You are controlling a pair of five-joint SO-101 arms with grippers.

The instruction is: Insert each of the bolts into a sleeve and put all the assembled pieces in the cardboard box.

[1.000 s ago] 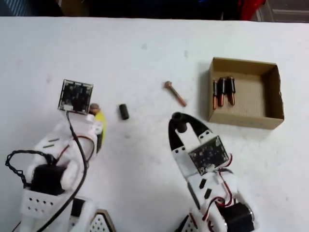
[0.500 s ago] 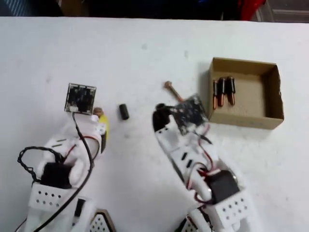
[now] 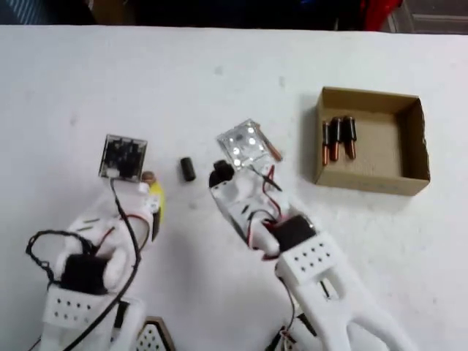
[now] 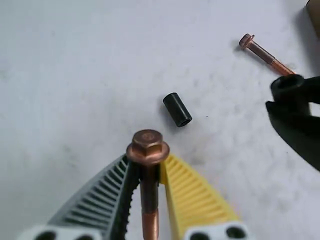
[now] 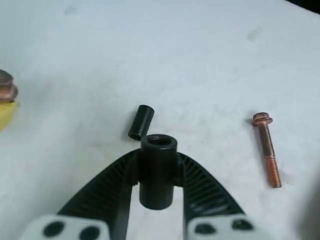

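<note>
Angling toward each other over a white table [image 3: 219, 80], left claw [image 4: 146, 167] clamps a copper bolt [image 4: 147, 147], right claw [image 5: 157, 172] grips a black sleeve [image 5: 158, 145]; loose sleeve [image 3: 188, 169] lies between them, cardboard box [image 3: 369, 183] out past right claw.

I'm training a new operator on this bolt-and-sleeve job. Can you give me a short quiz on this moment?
1. True or false: the brown cardboard box holds three assembled pieces.
2. Which jaws grip the copper hex-head bolt? A) left jaws B) right jaws C) neither
3. Short answer: what do the right jaws grip?
Key: 1 true; 2 A; 3 a black cylindrical sleeve.
</note>
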